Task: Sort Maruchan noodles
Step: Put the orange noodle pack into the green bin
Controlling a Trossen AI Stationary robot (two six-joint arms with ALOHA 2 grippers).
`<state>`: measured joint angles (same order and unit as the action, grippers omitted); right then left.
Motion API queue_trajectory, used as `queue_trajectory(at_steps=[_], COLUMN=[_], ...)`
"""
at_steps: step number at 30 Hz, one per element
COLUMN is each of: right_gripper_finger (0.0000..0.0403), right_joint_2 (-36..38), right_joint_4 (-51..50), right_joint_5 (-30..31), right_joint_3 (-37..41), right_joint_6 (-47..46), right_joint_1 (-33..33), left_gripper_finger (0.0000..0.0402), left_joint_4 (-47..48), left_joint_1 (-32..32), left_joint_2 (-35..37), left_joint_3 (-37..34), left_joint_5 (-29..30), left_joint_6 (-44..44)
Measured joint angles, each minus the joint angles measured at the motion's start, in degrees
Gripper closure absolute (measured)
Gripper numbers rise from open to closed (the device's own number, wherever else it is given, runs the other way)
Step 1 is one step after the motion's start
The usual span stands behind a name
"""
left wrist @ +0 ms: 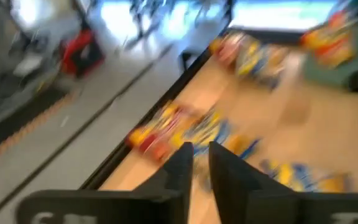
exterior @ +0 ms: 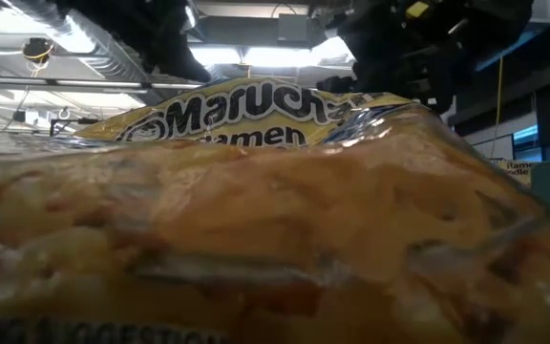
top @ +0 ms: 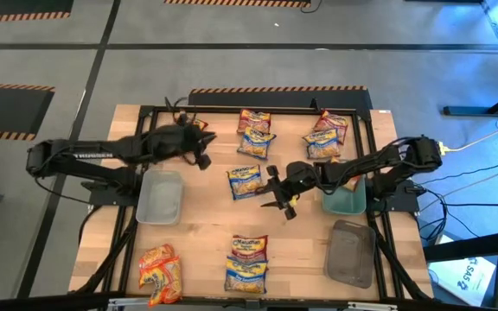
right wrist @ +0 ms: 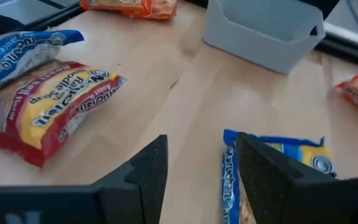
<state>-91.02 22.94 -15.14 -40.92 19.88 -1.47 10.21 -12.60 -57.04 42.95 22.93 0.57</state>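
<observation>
Orange noodle packet [exterior: 256, 248] closest, "Maruchan" packet [exterior: 256, 115] behind

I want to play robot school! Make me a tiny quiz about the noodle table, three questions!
1. True or false: the right claw has its fingers apart, with nothing between them.
2. Which tray sits nearest the right claw? A) teal tray B) grey tray C) clear tray
3. Fill in: the single packet beside the right claw is a blue-and-yellow ______ packet.

Key: 1 true; 2 A; 3 noodle.
</observation>
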Motion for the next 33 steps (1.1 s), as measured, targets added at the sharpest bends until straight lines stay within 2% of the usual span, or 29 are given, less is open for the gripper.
queue_trajectory(at_steps=[5, 9, 12, 17, 22, 24, 29, 33], right_gripper_finger=[0.0229, 0.0229, 0.0229, 0.0229, 0.0229, 0.0229, 0.0229, 0.0229], right_joint_2=[0.0, 0.0, 0.0, 0.0, 0.0, 0.0, 0.0, 0.0], right_joint_4=[1.7, 7.1, 11.2, 11.5, 11.5, 11.5, 11.5, 11.5], right_joint_5=[-1.0, -1.0, -0.5, -0.5, 0.1, 0.7, 1.2, 2.5], right_joint_3=[1.5, 3.5, 4.9, 5.9, 6.5, 6.5, 6.5, 6.5], right_joint_6=[-0.1, 0.1, 0.0, -0.2, -0.6, -0.6, -0.6, -0.3], right_joint_1=[0.8, 0.8, 0.8, 0.8, 0.8, 0.8, 0.8, 0.8], left_gripper_finger=[0.027, 0.022, 0.02, 0.0196, 0.0196, 0.0197, 0.0197, 0.0197], left_joint_4=[16.3, 22.3, 24.1, 24.5, 24.3, 24.2, 23.4, 22.5], left_joint_1=[-8.6, -16.5, -20.9, -23.4, -22.8, -22.2, -21.0, -19.7], left_joint_2=[-4.9, -8.8, -11.7, -13.2, -13.1, -13.1, -13.1, -13.1], left_joint_3=[8.7, 13.7, 16.3, 17.8, 17.9, 17.9, 17.9, 17.9], left_joint_5=[-0.5, -4.2, -7.7, -5.8, -5.1, -6.4, -15.6, -12.9], left_joint_6=[2.2, 2.7, 3.6, 3.6, 4.2, 2.5, 0.4, 1.5])
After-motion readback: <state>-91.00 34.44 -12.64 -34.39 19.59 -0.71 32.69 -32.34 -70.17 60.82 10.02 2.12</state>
